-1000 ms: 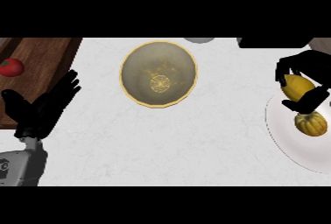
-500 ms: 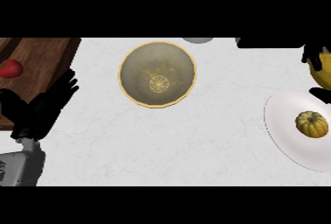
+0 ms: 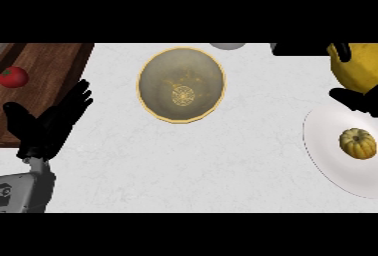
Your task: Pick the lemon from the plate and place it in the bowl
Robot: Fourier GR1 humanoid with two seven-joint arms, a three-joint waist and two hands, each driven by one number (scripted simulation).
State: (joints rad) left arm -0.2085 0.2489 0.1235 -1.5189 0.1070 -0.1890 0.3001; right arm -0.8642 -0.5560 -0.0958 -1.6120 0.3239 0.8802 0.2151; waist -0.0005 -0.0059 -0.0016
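The large yellow lemon [image 3: 359, 65] runs off the head view's right edge, and the curled black right hand [image 3: 356, 100] hides parts of it while itself being mostly out of frame. The white round plate [image 3: 325, 145] is also cut by the right edge. A small grey rounded object [image 3: 227, 45] at the top is mostly cropped, too little to identify.

A white marbled counter [image 3: 221, 165] with a dark wooden board [image 3: 44, 65] at its left.

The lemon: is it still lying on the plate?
No. The lemon is held in the right hand, above the plate, where only a small squash lies.
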